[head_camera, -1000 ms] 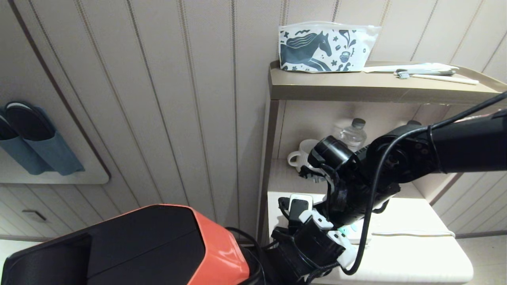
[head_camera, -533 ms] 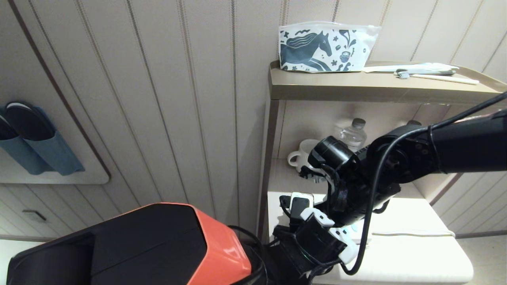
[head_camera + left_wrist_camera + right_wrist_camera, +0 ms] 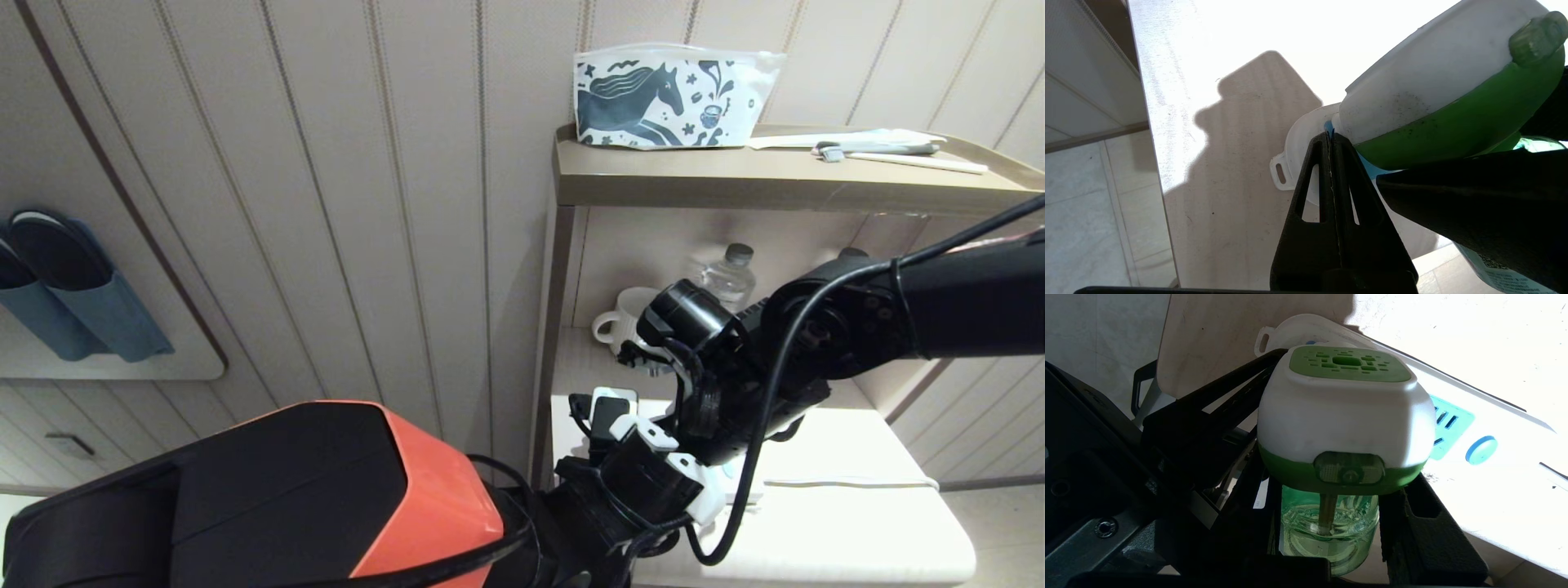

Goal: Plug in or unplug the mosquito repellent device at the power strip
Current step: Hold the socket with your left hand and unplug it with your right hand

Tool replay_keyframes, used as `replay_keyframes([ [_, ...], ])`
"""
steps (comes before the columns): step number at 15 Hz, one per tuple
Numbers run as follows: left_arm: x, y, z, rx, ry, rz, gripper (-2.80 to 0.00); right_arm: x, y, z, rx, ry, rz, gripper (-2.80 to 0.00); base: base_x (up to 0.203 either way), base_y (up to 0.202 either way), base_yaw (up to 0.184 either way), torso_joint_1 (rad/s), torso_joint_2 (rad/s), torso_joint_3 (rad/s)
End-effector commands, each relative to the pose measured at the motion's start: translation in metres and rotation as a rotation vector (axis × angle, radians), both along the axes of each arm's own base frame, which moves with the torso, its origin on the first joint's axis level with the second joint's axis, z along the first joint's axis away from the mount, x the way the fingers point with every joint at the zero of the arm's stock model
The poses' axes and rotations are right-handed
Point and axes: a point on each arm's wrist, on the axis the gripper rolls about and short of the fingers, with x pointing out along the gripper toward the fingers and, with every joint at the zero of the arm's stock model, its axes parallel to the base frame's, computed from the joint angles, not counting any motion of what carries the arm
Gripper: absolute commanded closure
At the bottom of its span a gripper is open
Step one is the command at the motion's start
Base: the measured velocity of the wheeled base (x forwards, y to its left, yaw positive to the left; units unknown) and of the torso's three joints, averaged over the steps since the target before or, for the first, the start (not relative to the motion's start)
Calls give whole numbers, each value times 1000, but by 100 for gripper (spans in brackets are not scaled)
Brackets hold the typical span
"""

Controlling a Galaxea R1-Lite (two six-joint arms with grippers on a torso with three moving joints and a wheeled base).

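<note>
Beige panelled walls (image 3: 367, 204) with thin vertical grooves fill the background. A tan open shelf unit (image 3: 767, 184) stands against them above a white counter (image 3: 857, 523), which is brightly lit. Pale floor tiles (image 3: 1090, 212) lie below.

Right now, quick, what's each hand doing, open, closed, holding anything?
Left hand: closed, empty, fingertips against the end of the power strip.
Right hand: closed on the bottle of the mosquito repellent device, which sits against the power strip.

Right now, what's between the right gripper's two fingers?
The repellent device: its green bottle sits between the right gripper's fingers, shown in the right wrist view. The power strip lies just behind it.
</note>
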Motion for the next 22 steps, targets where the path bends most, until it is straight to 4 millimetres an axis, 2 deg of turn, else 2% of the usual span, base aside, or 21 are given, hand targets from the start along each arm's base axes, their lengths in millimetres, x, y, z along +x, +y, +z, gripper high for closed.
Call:
replay_keyframes([
  [1,0,0,3,-15,-7,5,0,-1,0,0,-6,3,-1,0,0,0,0,0,0,0],
  [10,1,-3,-11,10,7,6,0,-2,-1,-2,-8,10,-2,0,0,0,0,0,0,0],
  [16,2,-4,-21,29,16,7,0,-4,-3,5,2,-10,-1,0,0,0,0,0,0,0],
  [22,2,-5,-23,31,17,7,0,-5,-3,6,2,-10,-1,0,0,0,0,0,0,0],
])
